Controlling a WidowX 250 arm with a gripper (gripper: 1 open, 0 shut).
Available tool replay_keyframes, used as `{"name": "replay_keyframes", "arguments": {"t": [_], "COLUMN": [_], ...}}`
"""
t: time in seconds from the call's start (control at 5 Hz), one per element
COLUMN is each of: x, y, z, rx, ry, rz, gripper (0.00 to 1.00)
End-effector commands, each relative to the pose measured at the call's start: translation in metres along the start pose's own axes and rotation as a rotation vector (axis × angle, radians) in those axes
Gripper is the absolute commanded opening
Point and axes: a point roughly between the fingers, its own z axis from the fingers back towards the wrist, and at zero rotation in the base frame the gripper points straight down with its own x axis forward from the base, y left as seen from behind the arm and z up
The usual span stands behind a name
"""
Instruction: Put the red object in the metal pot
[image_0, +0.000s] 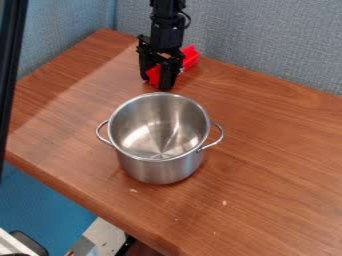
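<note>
The black arm (166, 20) comes straight down from the top edge of the frame, a little left of center, and it hangs nearly vertical with its wrist pointed at the tabletop. At its lower end the claw (162, 76) reaches down to the wood, its 2 dark fingers (151, 70) spread partway on either side of the red block (183, 58). The near end of the block sits between those fingers, and red shows through the gap between them. From this angle I cannot tell whether the fingers are pressing on the block or only straddling it, so I cannot say if it is gripped.

The red block lies flat on the wooden table (267, 150) in the upper middle of the frame, near the table's far edge where it meets the blue-grey wall (267, 40). Its far end pokes out to the right of the claw, slanting toward the upper right.

The steel pot (160, 137) stands upright in the middle of the frame, below the claw and apart from it, with a strip of bare wood between the pot's rim and the fingertips. It has no lid, and its shiny inside holds nothing. 1 small loop handle sticks out on its left and another on its right.

A dark upright post (11, 90) runs down the left edge of the frame.
</note>
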Motion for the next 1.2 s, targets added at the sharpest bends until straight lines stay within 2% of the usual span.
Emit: {"name": "replay_keyframes", "arguments": {"t": [0.0, 0.8, 1.0], "x": [0.001, -0.004, -0.004], "y": [-0.001, -0.002, -0.001], "z": [0.041, 0.056, 0.056], "rx": [0.044, 0.03, 0.03], "ry": [-0.098, -0.149, -0.15], "rz": [0.009, 0.063, 0.07], "gripper": [0.0, 0.0, 0.0]}}
